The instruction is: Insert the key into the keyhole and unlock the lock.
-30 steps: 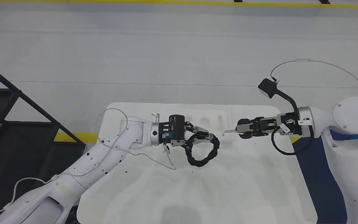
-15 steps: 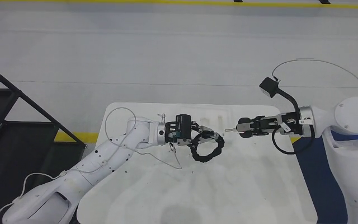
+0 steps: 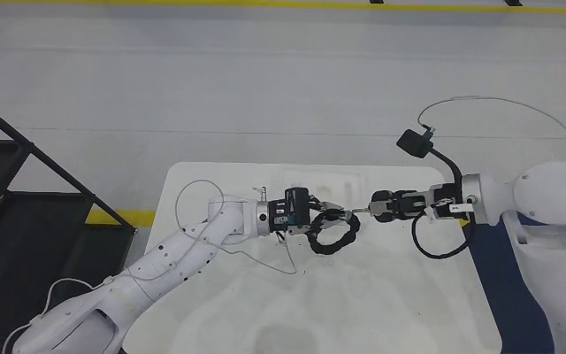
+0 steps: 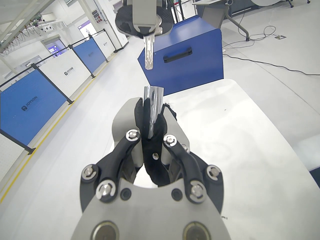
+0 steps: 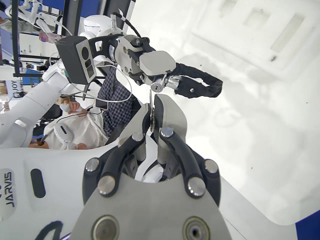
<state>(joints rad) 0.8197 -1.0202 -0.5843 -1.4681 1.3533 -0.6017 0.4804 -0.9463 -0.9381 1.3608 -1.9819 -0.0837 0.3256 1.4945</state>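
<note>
A black cable lock (image 3: 335,233) with a silver cylinder (image 4: 153,101) is clamped in my left gripper (image 3: 322,215), which is shut on it above the table's middle. The cylinder's keyhole (image 5: 157,86) faces my right gripper (image 3: 375,210). That gripper is shut on a silver key (image 3: 361,211), held level and pointing at the cylinder. In the left wrist view the key (image 4: 149,54) hangs a short gap beyond the cylinder's open end. In the right wrist view the key blade (image 5: 150,99) ends just short of the keyhole, slightly off its centre. The cable loop (image 5: 200,84) droops beside the left gripper (image 5: 153,68).
Both grippers hover over a white table (image 3: 265,310). A white foam tray (image 3: 340,188) with rectangular recesses lies on it behind them, seen also in the right wrist view as the tray (image 5: 252,23). A blue cabinet (image 3: 502,283) stands by the table's right edge.
My left arm carried the lock to the right, toward the key, and the cable loop moved along with it. The right gripper edged left. The gap between key tip and cylinder has shrunk.
</note>
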